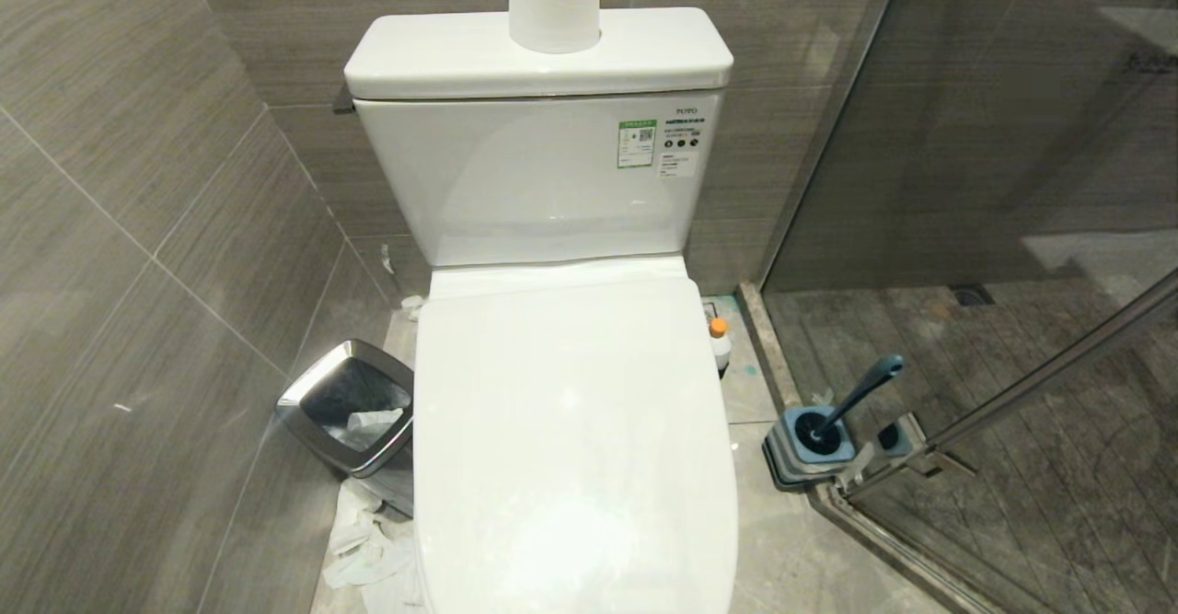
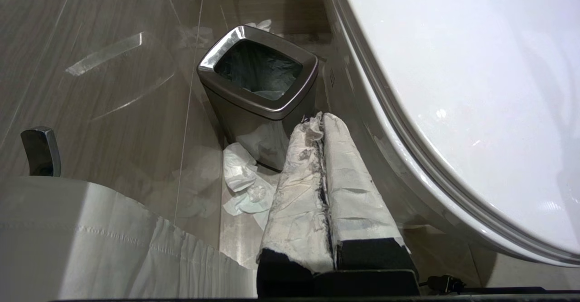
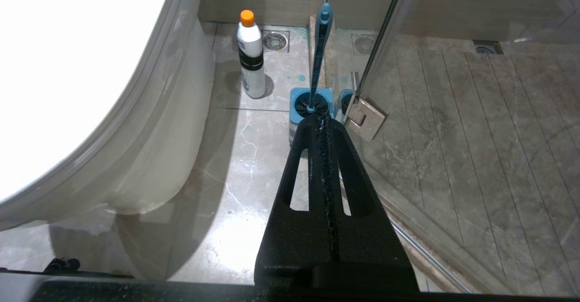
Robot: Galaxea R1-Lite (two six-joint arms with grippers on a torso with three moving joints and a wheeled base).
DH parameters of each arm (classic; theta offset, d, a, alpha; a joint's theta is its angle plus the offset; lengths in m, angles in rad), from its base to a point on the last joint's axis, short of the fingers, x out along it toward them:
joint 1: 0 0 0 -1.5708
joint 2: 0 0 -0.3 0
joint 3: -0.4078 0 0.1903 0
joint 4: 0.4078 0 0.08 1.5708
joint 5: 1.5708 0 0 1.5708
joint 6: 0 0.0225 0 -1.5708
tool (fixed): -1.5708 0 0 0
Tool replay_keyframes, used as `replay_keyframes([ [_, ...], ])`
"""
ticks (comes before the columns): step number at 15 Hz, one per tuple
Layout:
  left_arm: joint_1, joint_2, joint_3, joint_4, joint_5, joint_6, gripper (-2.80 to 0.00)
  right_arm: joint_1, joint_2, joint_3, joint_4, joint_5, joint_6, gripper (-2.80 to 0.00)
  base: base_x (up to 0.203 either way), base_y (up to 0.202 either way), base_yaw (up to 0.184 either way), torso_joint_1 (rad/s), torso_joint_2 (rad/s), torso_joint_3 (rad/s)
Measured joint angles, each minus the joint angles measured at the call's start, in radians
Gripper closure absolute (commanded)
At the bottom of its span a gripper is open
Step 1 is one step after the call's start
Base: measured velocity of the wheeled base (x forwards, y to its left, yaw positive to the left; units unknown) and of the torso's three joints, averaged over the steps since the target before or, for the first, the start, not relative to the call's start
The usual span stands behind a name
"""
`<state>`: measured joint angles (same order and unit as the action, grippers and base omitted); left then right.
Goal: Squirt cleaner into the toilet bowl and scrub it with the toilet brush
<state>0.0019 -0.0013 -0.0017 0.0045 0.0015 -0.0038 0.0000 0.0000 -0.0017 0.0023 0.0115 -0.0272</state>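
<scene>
The cleaner (image 1: 720, 342) stands on the floor right of the lidded toilet (image 1: 571, 430), the toilet brush (image 1: 851, 402) in its holder (image 1: 810, 448) nearby. Left claw (image 2: 322, 125) and right claw (image 3: 320, 123) hang pressed together, empty.

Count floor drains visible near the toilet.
2 sure: one behind the cleaner bottle, one at the shower's far edge. A third round mark behind the glass may be another.

Grey tiled walls (image 1: 138, 181) hemmed the marbled floor (image 3: 244, 157) (crumpled tissue (image 1: 363, 540) lay there); a glass shower partition (image 1: 994, 135) stood opposite.
</scene>
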Motion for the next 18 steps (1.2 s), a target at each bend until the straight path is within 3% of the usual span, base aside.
replay_keyframes([
  [18,0.000,0.000,0.000,0.000,0.000,0.000,0.00,0.000,0.000,0.000,0.000,0.000,0.001,0.00,0.000,0.000,0.000,0.000,0.00,0.000],
])
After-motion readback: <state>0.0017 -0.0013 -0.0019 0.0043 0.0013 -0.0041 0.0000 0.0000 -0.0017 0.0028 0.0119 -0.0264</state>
